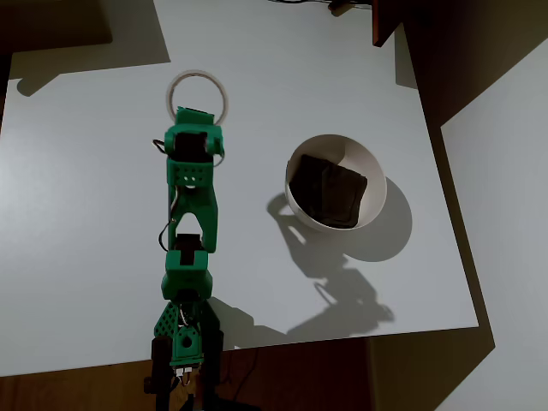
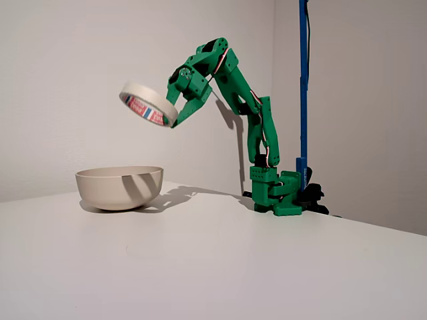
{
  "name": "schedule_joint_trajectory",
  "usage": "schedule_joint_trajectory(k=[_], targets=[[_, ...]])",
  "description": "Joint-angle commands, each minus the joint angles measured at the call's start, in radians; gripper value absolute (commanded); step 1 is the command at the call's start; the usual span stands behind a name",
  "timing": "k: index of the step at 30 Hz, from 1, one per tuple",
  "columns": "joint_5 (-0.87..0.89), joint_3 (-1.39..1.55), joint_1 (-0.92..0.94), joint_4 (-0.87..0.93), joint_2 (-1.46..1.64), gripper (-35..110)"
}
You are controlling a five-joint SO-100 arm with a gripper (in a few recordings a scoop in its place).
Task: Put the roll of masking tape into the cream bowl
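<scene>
Fixed view shows my gripper (image 2: 175, 115) clamped on the rim of the roll of masking tape (image 2: 148, 103), which hangs tilted in the air, well above the white table (image 2: 213, 267). Overhead, the roll (image 1: 198, 92) sits left of the cream bowl (image 1: 375, 205), clearly apart from it; a dark cloth (image 1: 328, 193) lies inside the bowl.

Open air between raised gripper (image 2: 175, 115) and cream bowl (image 2: 120, 187), bare table (image 2: 220, 267) around, nothing between.
</scene>
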Motion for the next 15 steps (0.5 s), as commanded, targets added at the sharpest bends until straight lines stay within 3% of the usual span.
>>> schedule_joint_trajectory(k=[1, 15], targets=[[-0.006, -0.098, 0.114, 0.015, 0.189, -8], [-0.166, -0.097, 0.598, -0.078, 0.207, -8]])
